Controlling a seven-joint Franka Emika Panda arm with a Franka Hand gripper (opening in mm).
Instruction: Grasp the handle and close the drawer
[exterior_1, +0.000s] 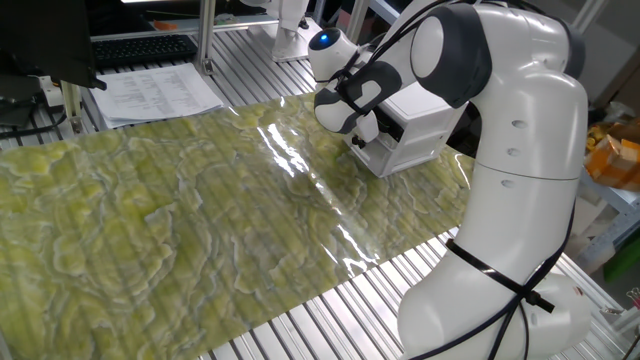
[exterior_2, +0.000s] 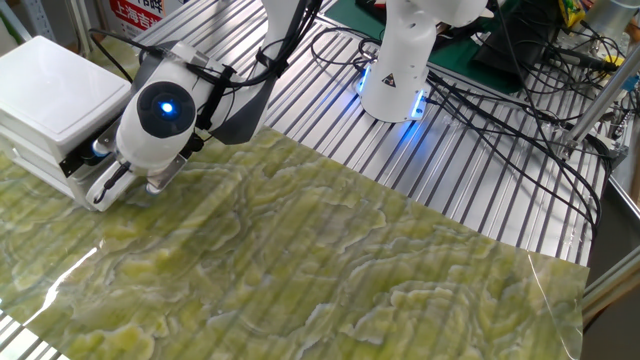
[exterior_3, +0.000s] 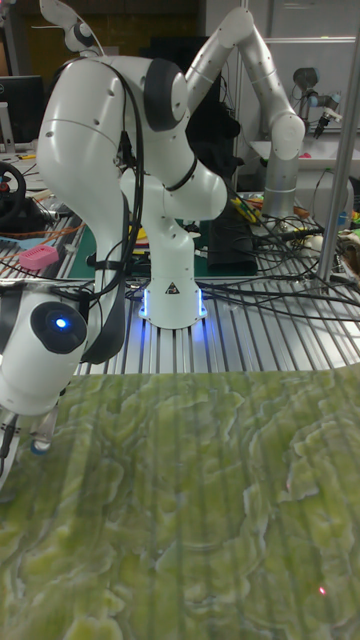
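Observation:
The small white cabinet (exterior_1: 420, 110) (exterior_2: 50, 85) stands at the edge of the green mat. Its lower white drawer (exterior_1: 398, 160) (exterior_2: 42, 165) sits almost flush with the cabinet body. My gripper (exterior_1: 358, 142) (exterior_2: 100, 190) is pressed up against the drawer front, fingers (exterior_2: 112, 180) wide open. The handle is hidden between them and behind the hand. In the tall fixed view only my hand (exterior_3: 40, 350) shows at the left edge, and the cabinet is out of frame.
A green patterned mat (exterior_1: 180, 220) covers the slatted metal table. Papers (exterior_1: 160, 92) and a keyboard (exterior_1: 140, 48) lie beyond the mat. My base (exterior_2: 400, 75) stands among cables (exterior_2: 500, 90). A second white arm (exterior_3: 270, 100) stands behind.

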